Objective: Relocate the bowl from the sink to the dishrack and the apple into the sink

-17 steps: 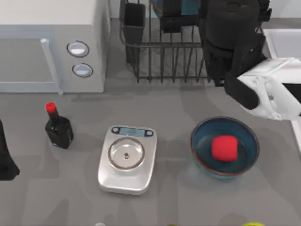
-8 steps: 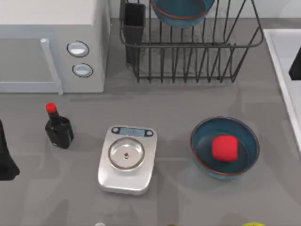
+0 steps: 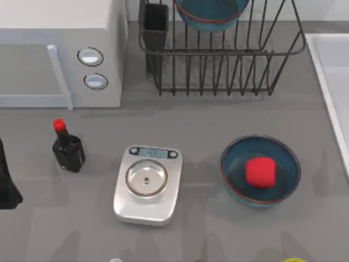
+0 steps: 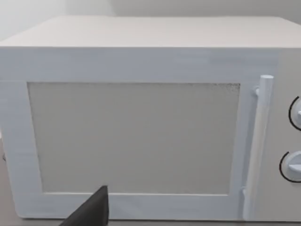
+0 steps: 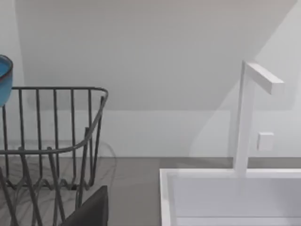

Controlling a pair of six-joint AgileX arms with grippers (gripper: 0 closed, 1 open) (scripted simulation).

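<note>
A grey bench (image 3: 207, 120) seen from above; at its far edge stands the black wire dishrack (image 3: 218, 52), with a dark cutlery cup (image 3: 155, 24) at its left corner; a teal-blue bowl (image 3: 210, 11) with a red-brown rim sits inside the rack, partly cut off by the top of the view. Near the front right of the bench rests a second bowl (image 3: 260, 170) that looks the same, and the red apple (image 3: 259, 171) lies inside it, near its middle. The pale sink (image 3: 334, 65) runs along the right edge of the bench, well apart from the apple; my right wrist view shows its white rim (image 5: 225, 176) with a thin white tap (image 5: 249, 113) rising from it, and the end of the dishrack (image 5: 56, 136) just beside it.

At the far left stands a white microwave (image 3: 54, 52) with two round knobs; my left wrist view faces its door (image 4: 136, 136) and handle. In front of it is a black bottle (image 3: 67, 148) with a red cap; a silver kitchen scale (image 3: 147, 184) sits between the bottle and the apple's bowl.

A dark piece of my left arm (image 3: 6, 183) shows at the bench's left edge; whether my left fingers or my right fingers are open or closed, I cannot tell.
</note>
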